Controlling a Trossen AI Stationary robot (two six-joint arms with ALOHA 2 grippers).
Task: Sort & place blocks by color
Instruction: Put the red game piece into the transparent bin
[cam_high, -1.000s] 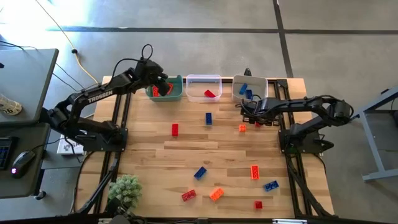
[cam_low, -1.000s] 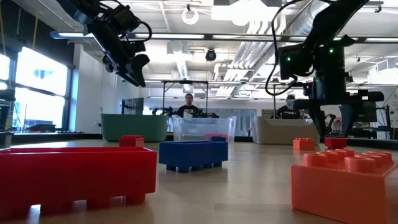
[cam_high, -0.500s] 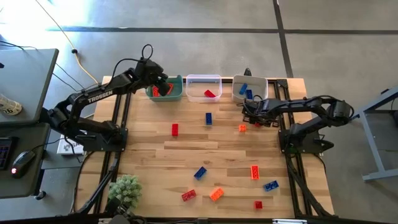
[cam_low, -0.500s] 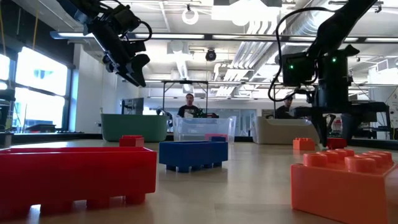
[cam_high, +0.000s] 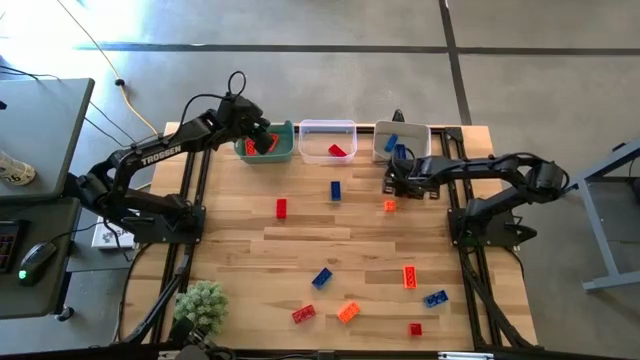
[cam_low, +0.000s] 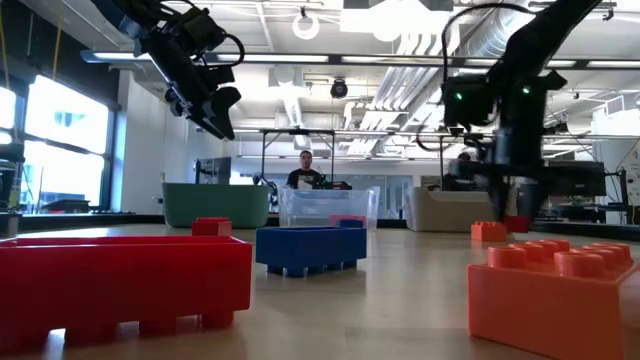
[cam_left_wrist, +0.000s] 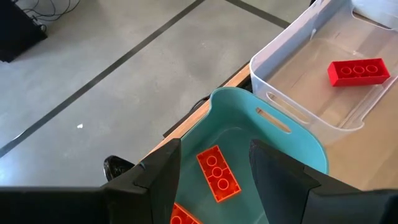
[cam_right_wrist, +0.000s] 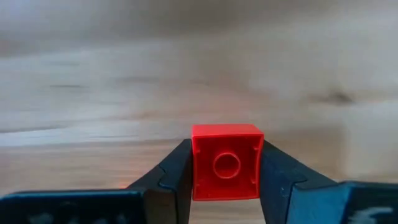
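Observation:
My right gripper (cam_high: 394, 183) hangs low over the table's far right part, shut on a small red brick (cam_right_wrist: 226, 162), beside a loose orange brick (cam_high: 389, 206). My left gripper (cam_left_wrist: 214, 180) is open and hovers above the teal bin (cam_high: 265, 145), where orange bricks (cam_left_wrist: 217, 173) lie on the bottom. A red brick (cam_left_wrist: 354, 70) lies in the clear bin (cam_high: 328, 140), and blue bricks are in the white bin (cam_high: 402, 140). Several red, orange and blue bricks lie loose on the table. My right gripper pinches the small red brick by two opposite side walls (cam_right_wrist: 196, 163), one finger on each. The fingers (cam_low: 518, 200) come from above, pointing down. The brick's hollow underside faces the wrist camera, and it hangs a little clear of the table.
Loose bricks: red (cam_high: 281, 207), blue (cam_high: 335, 190), orange, blue (cam_high: 321, 277), orange (cam_high: 409, 276), blue (cam_high: 435, 298), red (cam_high: 303, 314), orange (cam_high: 348, 312), red (cam_high: 415, 328). A green spiky ball (cam_high: 200, 305) sits at the near left corner. The three bins line the far edge. People show in the room beyond.
My right gripper has moved toward the table's left, taking the small red brick with it off the spot where it lay to the right of the orange brick. The brick now hangs slightly above the table. My left arm has kept still.

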